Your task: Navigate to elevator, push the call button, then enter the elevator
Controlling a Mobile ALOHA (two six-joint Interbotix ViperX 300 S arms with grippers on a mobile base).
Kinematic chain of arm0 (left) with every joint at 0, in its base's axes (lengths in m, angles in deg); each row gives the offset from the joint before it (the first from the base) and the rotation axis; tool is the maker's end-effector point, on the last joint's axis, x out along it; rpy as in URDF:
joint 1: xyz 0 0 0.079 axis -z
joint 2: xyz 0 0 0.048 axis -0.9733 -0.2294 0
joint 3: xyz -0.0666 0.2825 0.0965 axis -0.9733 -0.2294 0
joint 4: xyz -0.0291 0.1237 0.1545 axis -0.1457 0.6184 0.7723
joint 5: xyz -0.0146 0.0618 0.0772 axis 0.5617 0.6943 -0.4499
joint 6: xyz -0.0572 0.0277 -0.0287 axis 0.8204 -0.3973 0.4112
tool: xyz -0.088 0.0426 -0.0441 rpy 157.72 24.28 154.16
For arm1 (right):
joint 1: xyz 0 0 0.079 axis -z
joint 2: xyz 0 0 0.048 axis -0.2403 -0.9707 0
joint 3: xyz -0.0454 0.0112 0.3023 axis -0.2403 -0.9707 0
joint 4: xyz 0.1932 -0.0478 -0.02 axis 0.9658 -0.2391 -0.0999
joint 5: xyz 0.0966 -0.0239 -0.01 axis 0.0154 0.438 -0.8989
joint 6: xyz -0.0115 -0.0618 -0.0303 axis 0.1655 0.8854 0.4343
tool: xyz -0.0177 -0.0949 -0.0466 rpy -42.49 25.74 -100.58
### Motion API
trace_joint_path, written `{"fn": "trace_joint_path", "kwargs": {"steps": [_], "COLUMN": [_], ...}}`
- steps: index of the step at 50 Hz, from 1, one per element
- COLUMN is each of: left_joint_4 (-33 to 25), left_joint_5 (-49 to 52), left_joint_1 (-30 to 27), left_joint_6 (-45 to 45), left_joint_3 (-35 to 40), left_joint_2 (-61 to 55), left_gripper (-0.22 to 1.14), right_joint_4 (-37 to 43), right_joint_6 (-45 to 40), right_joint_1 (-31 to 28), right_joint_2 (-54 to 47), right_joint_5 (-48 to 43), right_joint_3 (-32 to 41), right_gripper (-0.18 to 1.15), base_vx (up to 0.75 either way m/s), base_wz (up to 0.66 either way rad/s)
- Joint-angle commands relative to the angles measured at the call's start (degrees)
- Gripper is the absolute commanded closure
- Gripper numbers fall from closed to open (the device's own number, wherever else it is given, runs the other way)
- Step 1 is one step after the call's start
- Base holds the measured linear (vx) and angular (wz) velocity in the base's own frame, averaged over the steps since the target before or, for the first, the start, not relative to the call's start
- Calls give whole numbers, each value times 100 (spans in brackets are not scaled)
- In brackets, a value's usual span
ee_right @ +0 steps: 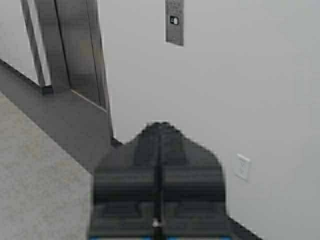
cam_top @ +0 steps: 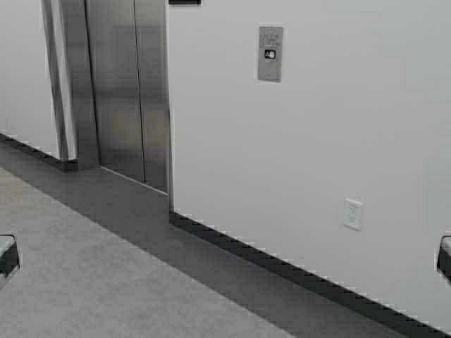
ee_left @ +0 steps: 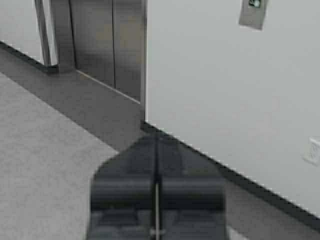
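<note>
A broad stretch of grey floor (cam_top: 106,282) lies open from 6 o'clock up toward 11 o'clock, reaching the elevator (cam_top: 127,84), whose steel doors are shut and block entry. A white wall (cam_top: 317,141) closes off everything from 12 to 4 o'clock, with a dark baseboard (cam_top: 282,266) along its foot. The air before the call button (cam_top: 270,53) at 1 o'clock is open. The wall outlet (cam_top: 353,213) sits flush at 3 o'clock.
</note>
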Motion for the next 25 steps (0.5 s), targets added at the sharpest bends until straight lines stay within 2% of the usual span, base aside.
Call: {"fn": "trace_joint_path", "kwargs": {"steps": [1, 14, 25], "left_joint_4": [-9, -26, -26], "left_joint_5": [-44, -44, -44], "left_joint_1": [0, 0, 0], "left_joint_6": [9, 158, 149], "left_joint_3": [26, 35, 88], "left_joint_2": [53, 88, 18], "left_gripper": [89, 89, 89], "right_joint_4": [-53, -246, -325], "right_joint_6": [0, 0, -18], "right_joint_1": [0, 0, -9], "right_joint_2": [-70, -132, -35], "right_joint_5": [-18, -18, -18], "right_joint_3": [114, 272, 132], "right_gripper": [92, 92, 92], "base_vx": [63, 58, 55], "base_wz": [6, 17, 27]}}
